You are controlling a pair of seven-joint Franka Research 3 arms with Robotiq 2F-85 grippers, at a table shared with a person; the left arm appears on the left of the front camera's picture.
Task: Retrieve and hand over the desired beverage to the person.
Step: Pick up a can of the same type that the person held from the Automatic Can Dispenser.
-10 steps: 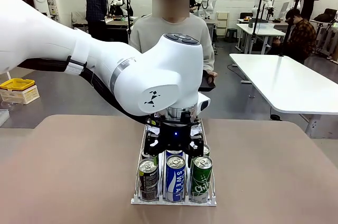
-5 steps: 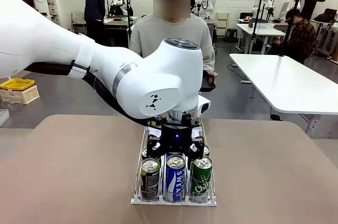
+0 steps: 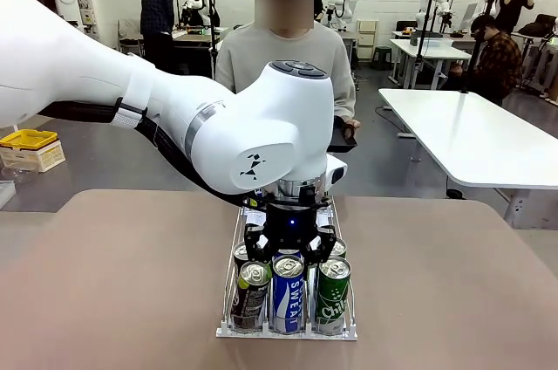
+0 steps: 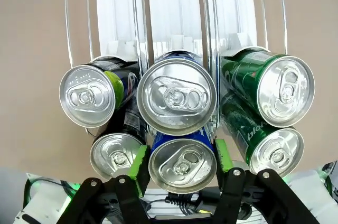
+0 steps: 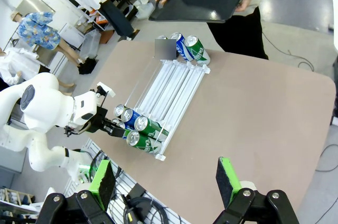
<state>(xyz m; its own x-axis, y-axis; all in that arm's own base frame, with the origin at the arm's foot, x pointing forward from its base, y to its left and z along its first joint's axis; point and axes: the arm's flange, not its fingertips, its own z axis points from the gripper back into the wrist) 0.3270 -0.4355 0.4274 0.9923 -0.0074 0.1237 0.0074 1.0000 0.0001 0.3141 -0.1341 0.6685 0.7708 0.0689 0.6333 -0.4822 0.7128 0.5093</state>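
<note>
Rack (image 3: 288, 333) of cans (image 3: 332, 296), three lanes. I see left gripper (image 4: 180, 161) clamped on blue can (image 4: 182, 166); right gripper (image 5: 165, 182) spread, empty.

From my screen, the round silver can lids (image 4: 177, 95) read as bare brushed metal. The blue drinks can (image 4: 182, 163) and the green drinks cans (image 4: 248, 76) have glossy printed skins. The rack's thin wire rails (image 4: 138, 23) look chromed and mirror-smooth; its white channel floor (image 4: 174, 7) seems ribbed, translucent plastic. I see the tan table top (image 4: 31, 49) as flat matt. The left gripper's (image 4: 181, 160) black fingers (image 4: 129, 200) look like matt plastic, their green pads (image 4: 140, 163) rubbery. The white arm shell (image 3: 261, 126) is glossy; the person's (image 3: 283, 56) grey top (image 3: 248, 51) is soft cloth.
</note>
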